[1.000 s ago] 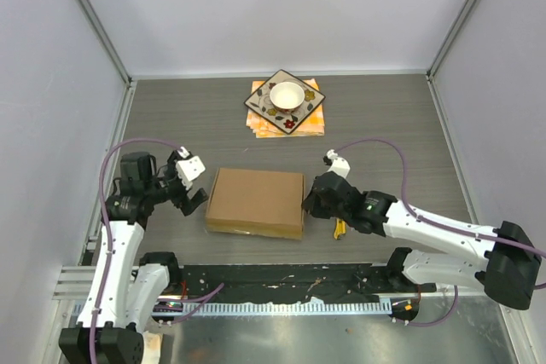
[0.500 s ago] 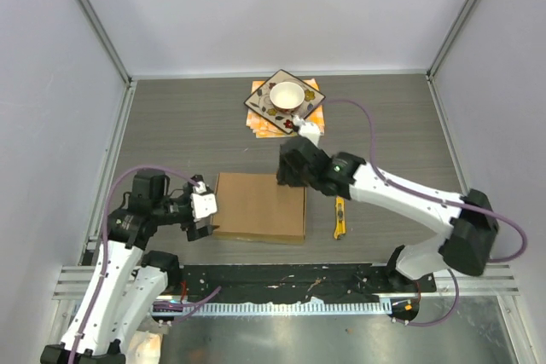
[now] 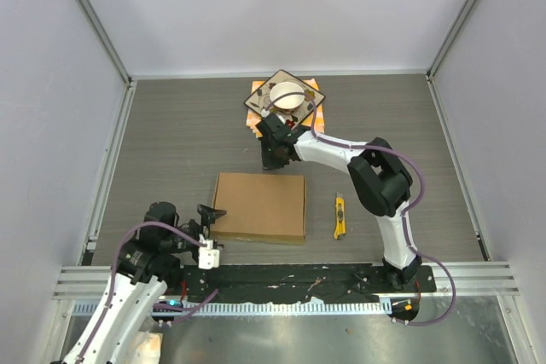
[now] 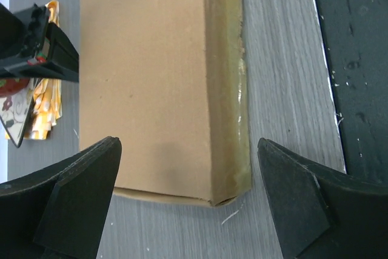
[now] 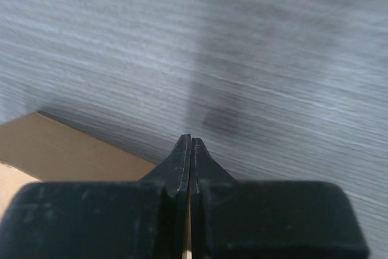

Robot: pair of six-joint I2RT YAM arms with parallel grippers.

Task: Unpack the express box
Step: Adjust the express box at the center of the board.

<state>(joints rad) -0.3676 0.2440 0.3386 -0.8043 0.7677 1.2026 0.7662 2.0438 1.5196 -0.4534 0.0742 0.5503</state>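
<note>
Since the express box [image 3: 258, 206] lies flat and closed in the middle of the desk [image 3: 171, 142], one long edge glossy with clear tape in the left wrist view, unpacking looks barely begun. The left claw [image 4: 188, 150] is spread as wide as it goes and holds nothing. Its two fingers show on either side of the box's left end, and I judge it is set there to clamp or steady the box. The right claw [image 5: 191, 144] is pinched fully closed on nothing. Its tip hangs over bare desk just past the box's far edge, between the box and the patterned plate [image 3: 258, 101]; closed fingers make a firm point, perhaps for pushing or prying. A yellow utility knife [image 3: 339, 216] lies on the desk just right of the box, apart from both claws, probably meant for the tape. Counted: one box, one knife, one plate, one white bowl [image 3: 287, 95] on it, two claws.
</note>
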